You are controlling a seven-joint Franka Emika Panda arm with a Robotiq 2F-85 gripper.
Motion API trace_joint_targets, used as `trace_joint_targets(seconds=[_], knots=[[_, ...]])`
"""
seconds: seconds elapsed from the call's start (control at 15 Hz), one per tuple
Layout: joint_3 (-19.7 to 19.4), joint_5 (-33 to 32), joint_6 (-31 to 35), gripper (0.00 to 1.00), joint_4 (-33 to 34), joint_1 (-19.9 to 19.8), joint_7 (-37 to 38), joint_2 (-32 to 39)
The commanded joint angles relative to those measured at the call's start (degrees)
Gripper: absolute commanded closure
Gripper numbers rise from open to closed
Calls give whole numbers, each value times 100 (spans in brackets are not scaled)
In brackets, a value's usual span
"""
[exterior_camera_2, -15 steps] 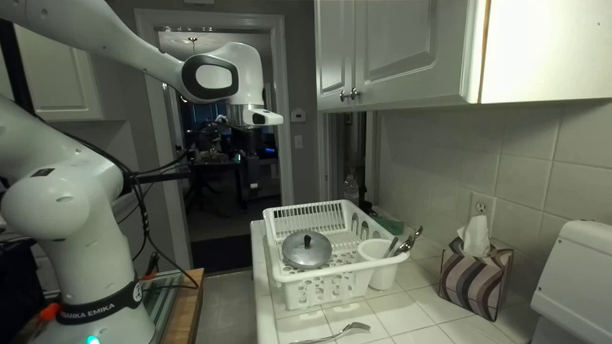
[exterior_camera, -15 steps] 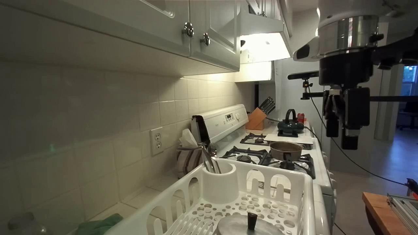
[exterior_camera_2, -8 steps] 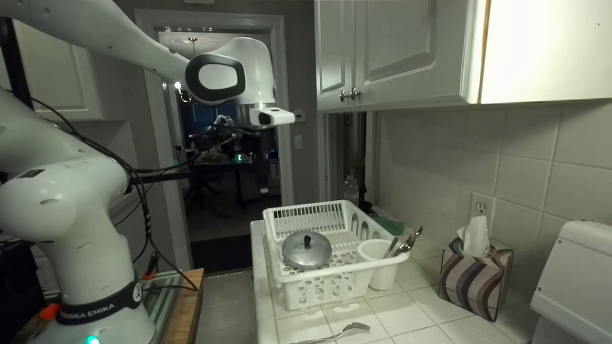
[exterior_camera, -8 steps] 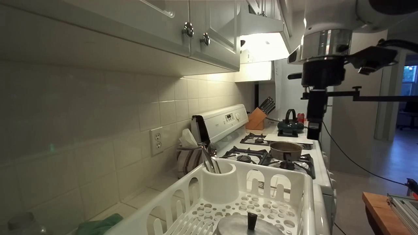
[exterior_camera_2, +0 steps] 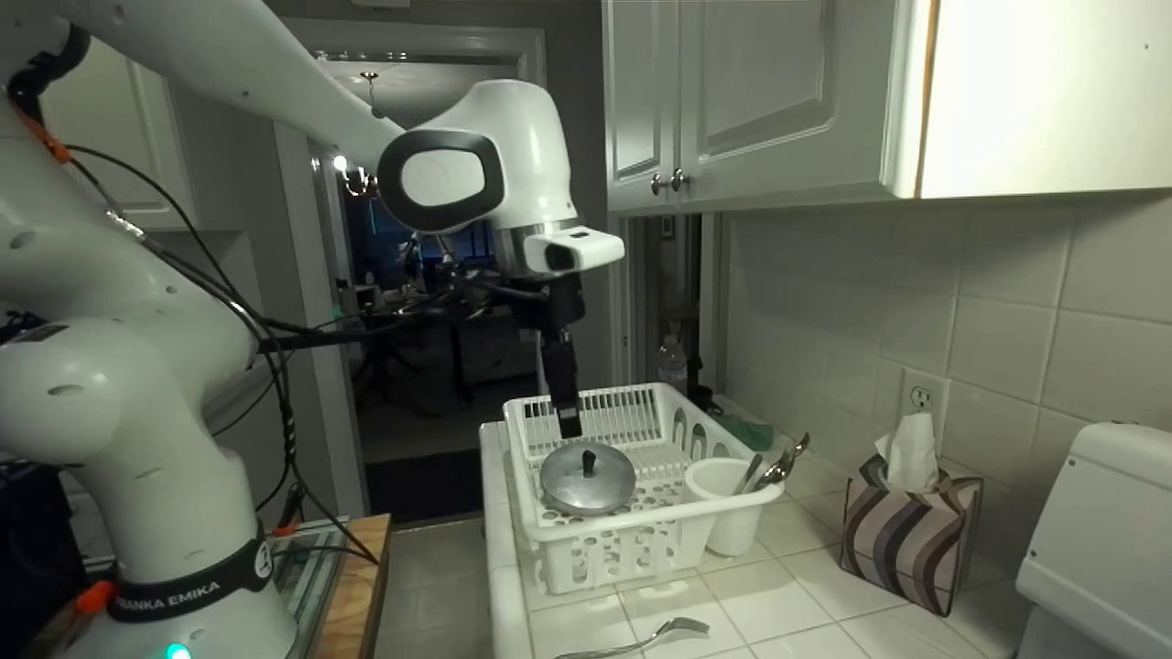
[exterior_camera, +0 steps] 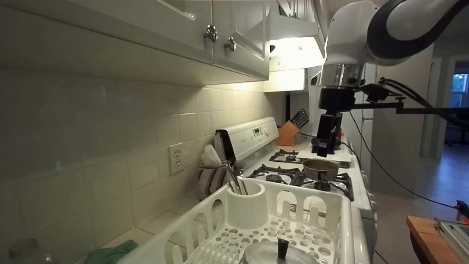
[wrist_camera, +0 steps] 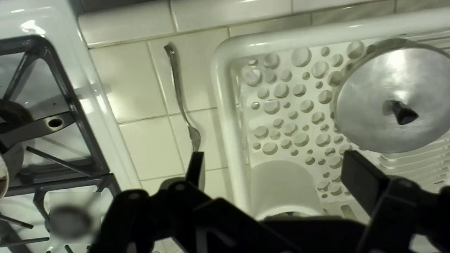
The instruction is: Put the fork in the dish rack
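Observation:
The silver fork [exterior_camera_2: 673, 628] lies on the tiled counter beside the white dish rack [exterior_camera_2: 641, 520]. In the wrist view the fork [wrist_camera: 180, 96] lies left of the rack's rim [wrist_camera: 228, 140], its tines close to my left fingertip in the picture. My gripper [wrist_camera: 272, 154] is open and empty, with its fingers wide apart. It hangs pointing down, high over the rack area, in both exterior views [exterior_camera_2: 569, 430] [exterior_camera: 323, 152]. The rack's white utensil cup [wrist_camera: 283, 186] shows between my fingers and holds several utensils [exterior_camera: 237, 181].
A metal lid [exterior_camera_2: 588, 490] with a black knob sits in the rack. The stove with a pot [exterior_camera: 321, 170] stands beyond the fork. A striped tissue box [exterior_camera_2: 911, 540] is by the wall, and cabinets [exterior_camera_2: 769, 101] hang above. A green cloth [exterior_camera_2: 746, 430] lies behind the rack.
The arm has swung in toward the counter and lowered. The gripper has moved left in one picture and right and down in another, and has turned. The fork and rack have not moved.

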Motion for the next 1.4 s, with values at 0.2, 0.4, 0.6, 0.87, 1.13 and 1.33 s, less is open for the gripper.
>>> trace_joint_targets(seconds=[0.2,0.4,0.6,0.87,1.13,1.33], knots=[[-517,-991,728,0,17,-658,-478,672],[-716,-978,1280,0,52,-856,-310,1059],[-768,-842,1941,0,98,-957,7,1528],[-705,-830,2569,0,177,-934,411,2147],[-769,-844,2671,0,87,-881,475,2208],[-781,-844,2778,0,180,-854,661,2447]])
